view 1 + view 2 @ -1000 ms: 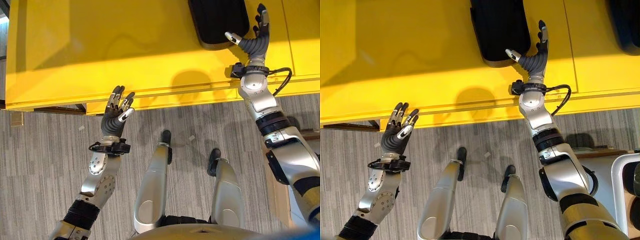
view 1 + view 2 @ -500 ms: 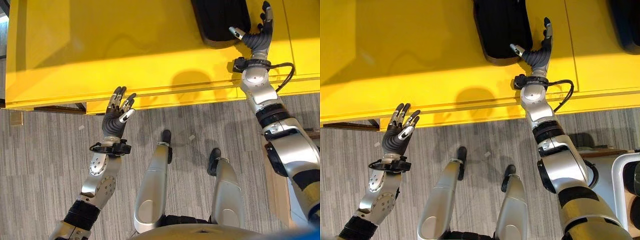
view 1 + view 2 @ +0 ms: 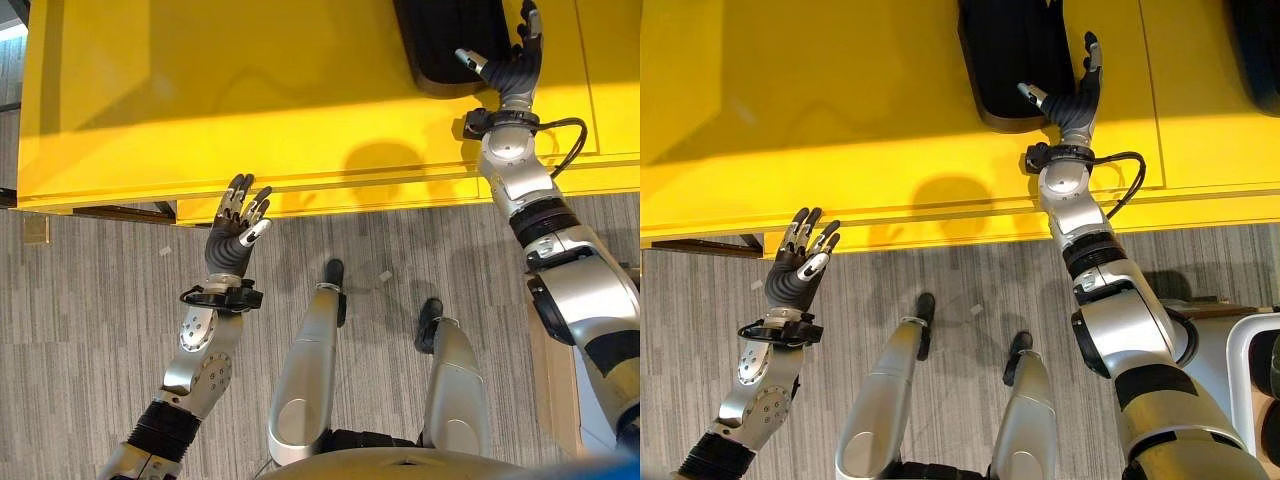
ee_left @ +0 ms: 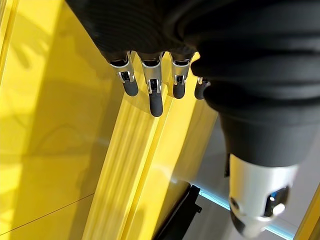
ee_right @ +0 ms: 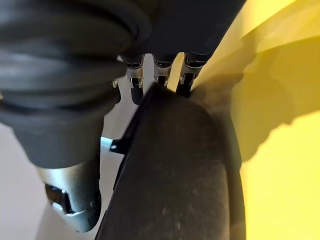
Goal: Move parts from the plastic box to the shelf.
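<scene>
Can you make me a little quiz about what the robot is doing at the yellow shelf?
1. True or false: the left hand is holding a black part.
2. Which thing is the right hand at? A) the black part on the yellow shelf B) a red cup C) a cardboard box
3. Fill in the gap: the left hand hangs with its fingers spread, near the shelf's front ____.

Key:
1. False. Its fingers are straight and it holds nothing.
2. A. The thumb and fingers sit at the near end and side of the black part, not curled round it.
3. Edge.
</scene>
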Tool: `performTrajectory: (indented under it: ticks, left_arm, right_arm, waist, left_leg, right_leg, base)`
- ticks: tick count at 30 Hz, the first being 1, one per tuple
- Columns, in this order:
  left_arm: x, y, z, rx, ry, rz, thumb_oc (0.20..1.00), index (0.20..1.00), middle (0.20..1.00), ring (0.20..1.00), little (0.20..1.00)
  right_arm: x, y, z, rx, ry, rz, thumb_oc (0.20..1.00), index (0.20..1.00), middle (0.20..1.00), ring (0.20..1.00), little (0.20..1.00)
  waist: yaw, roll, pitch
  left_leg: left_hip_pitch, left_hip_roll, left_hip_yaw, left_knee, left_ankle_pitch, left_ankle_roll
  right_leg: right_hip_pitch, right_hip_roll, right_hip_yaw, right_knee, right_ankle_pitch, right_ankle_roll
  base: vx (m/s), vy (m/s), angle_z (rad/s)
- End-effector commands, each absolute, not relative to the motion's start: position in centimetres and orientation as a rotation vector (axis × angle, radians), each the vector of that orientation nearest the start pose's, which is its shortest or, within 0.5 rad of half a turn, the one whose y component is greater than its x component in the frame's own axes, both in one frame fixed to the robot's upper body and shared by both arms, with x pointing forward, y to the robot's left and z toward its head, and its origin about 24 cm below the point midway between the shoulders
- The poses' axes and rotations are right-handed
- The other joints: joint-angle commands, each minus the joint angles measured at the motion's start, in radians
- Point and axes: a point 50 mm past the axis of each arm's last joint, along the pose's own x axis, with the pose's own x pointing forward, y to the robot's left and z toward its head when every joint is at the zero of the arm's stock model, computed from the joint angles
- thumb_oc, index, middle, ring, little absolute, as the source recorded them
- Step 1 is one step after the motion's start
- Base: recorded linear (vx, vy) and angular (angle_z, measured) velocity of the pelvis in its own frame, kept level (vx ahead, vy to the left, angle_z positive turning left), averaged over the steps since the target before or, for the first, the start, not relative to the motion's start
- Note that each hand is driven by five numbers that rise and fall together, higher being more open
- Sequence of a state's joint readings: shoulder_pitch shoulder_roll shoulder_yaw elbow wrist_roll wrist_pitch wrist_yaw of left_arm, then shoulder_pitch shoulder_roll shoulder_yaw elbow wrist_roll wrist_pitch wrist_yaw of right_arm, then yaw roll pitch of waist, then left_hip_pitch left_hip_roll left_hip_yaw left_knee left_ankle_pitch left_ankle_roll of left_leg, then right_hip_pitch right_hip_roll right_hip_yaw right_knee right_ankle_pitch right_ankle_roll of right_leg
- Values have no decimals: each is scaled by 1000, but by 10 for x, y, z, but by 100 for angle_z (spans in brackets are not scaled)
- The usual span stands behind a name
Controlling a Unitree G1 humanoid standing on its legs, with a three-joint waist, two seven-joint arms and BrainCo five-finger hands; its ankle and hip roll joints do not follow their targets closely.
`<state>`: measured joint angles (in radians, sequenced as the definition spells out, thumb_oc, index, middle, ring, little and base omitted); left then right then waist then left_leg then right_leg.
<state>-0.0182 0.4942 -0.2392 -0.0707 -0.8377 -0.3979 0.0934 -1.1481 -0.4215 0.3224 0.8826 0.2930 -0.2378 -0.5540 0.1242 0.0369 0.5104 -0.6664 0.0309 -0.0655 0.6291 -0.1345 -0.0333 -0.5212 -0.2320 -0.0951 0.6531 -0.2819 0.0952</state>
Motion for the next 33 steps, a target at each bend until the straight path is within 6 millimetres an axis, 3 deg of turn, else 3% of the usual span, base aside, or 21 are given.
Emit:
performTrajectory:
  ticks: [1, 17, 33]
  left_arm:
    - [241, 192, 110, -399, -388, -122, 1000, 1000, 1000, 1000, 1000]
    - [241, 192, 111, -399, -397, -107, 1000, 1000, 1000, 1000, 1000]
    - [241, 192, 111, -398, -402, -100, 1000, 1000, 1000, 1000, 1000]
  right_arm:
    - [403, -160, 282, -144, -625, -332, 1000, 1000, 1000, 1000, 1000]
    - [401, -139, 265, -89, -608, -258, 1000, 1000, 1000, 1000, 1000]
    - [400, -141, 258, -44, -592, -271, 1000, 1000, 1000, 1000, 1000]
  waist:
    - [26, 2, -29]
    - [20, 1, -30]
    - [21, 0, -27]
  left_leg:
    - [-36, 26, -41, 28, 10, -17]
    - [-37, 31, -41, 30, 6, -17]
    - [-39, 32, -38, 34, 6, -16]
  right_leg:
    - [13, -4, 2, 59, 58, -21]
    - [5, -3, 5, 67, 54, -23]
    - [1, -2, 5, 72, 52, -23]
  base:
    - [0, 0, 0]
    - [0, 0, 0]
    - [0, 0, 0]
